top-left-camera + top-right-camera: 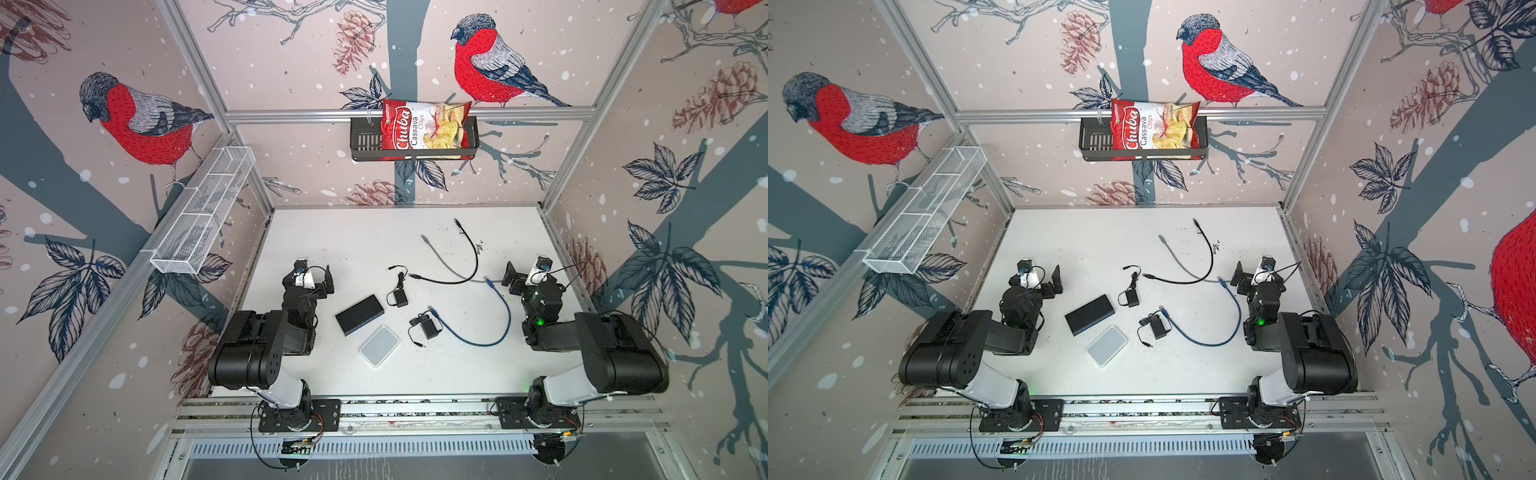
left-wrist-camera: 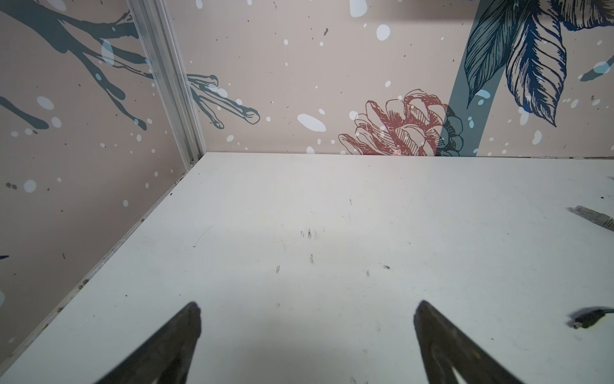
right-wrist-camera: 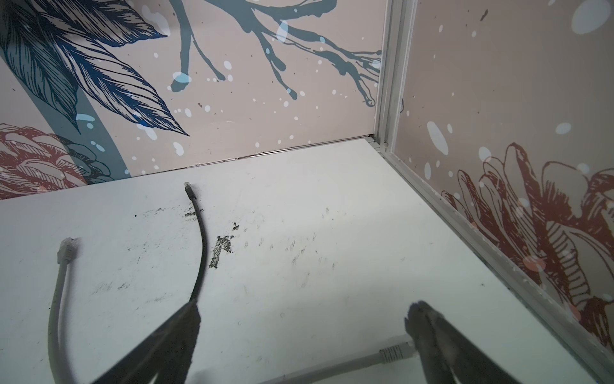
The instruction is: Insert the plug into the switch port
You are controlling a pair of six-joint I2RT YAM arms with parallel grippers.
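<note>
Nothing of the task is done yet. The black network switch (image 1: 360,314) lies flat on the worktop (image 1: 332,241), at about 8 o'clock from its centre, with no cable in any port; a white box (image 1: 379,345) sits just beside it at 5 o'clock. The blue Ethernet cable (image 1: 509,316) lies loose at 4 o'clock from centre, and its nearer plug (image 1: 432,310) rests at 3 o'clock from the switch, apart from it. A black cable (image 1: 473,257) and a grey cable (image 1: 440,259) cross towards 1 o'clock, and two power adapters (image 1: 397,298) (image 1: 430,329) lie between switch and blue cable. The left gripper (image 2: 309,311) hovers over bare worktop at 9 o'clock, fingers (image 2: 191,319) spread wide and empty. The right gripper (image 3: 304,314) stands at 3 o'clock, likewise spread and holding nothing, a grey plug near one finger. Which plug is intended cannot be told. Remaining, in my judgement: grasp a plug, align it with a port, seat it.
</note>
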